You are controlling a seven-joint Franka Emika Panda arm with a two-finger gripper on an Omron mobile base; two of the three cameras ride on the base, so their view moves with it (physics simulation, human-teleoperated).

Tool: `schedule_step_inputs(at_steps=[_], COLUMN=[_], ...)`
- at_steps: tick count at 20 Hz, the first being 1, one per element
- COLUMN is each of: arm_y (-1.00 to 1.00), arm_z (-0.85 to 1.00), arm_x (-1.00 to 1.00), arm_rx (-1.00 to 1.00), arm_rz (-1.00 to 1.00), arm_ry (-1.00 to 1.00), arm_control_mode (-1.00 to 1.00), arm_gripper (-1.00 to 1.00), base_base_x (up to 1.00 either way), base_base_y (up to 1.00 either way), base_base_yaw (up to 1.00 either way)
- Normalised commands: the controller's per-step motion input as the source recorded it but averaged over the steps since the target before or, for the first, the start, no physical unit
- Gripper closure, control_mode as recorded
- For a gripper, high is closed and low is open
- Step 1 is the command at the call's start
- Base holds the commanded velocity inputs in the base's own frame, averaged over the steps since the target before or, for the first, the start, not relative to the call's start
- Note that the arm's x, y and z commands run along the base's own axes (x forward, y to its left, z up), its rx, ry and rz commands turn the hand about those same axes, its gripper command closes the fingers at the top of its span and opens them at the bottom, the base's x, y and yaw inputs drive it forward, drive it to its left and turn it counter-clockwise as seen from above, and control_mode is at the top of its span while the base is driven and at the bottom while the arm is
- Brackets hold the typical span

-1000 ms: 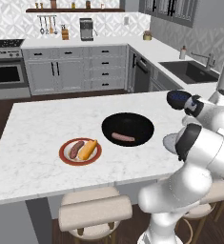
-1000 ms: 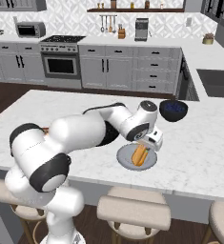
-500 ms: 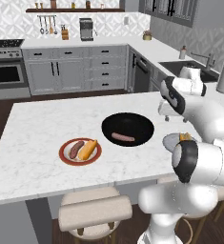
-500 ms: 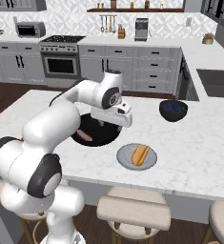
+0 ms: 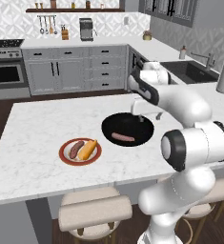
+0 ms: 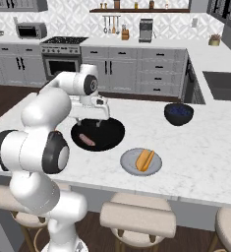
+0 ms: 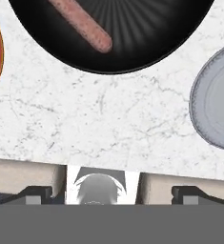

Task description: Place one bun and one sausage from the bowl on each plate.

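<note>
Left base view: glossy round black bowl (image 5: pixel 127 129) mid-counter, one pink sausage (image 5: pixel 122 137) inside; red-rimmed plate (image 5: pixel 80 151) toward the front edge holds bun and sausage; grey plate (image 6: pixel 141 161) is hidden behind the arm; gripper (image 5: pixel 148 116) spread wide, empty, above bowl's far rim.

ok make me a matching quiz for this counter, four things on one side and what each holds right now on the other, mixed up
Things:
1. black bowl
2. red-rimmed plate
3. grey plate
4. gripper

States:
A. one bun, no sausage
B. one bun and one sausage
C. nothing, jaws open
D. one sausage

Pairs: 1-D, 2-B, 3-A, 4-C
</note>
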Motion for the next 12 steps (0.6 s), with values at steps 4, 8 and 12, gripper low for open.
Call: schedule_step_inputs(at_steps=[4, 8, 12], arm_y=[0.48, 0.39, 0.26], arm_z=[-0.73, -0.57, -0.37], arm_x=[-0.08, 0.34, 0.62], arm_rx=[0.00, 0.01, 0.00], arm_rz=[0.13, 0.12, 0.11], arm_ry=[-0.04, 0.00, 0.01], arm_control_mode=[-1.00, -1.00, -1.00], arm_gripper=[-1.00, -1.00, -1.00], base_base_x=[0.00, 0.00, 0.00], base_base_y=[0.00, 0.00, 0.00], base_base_yaw=[0.00, 0.00, 0.00])
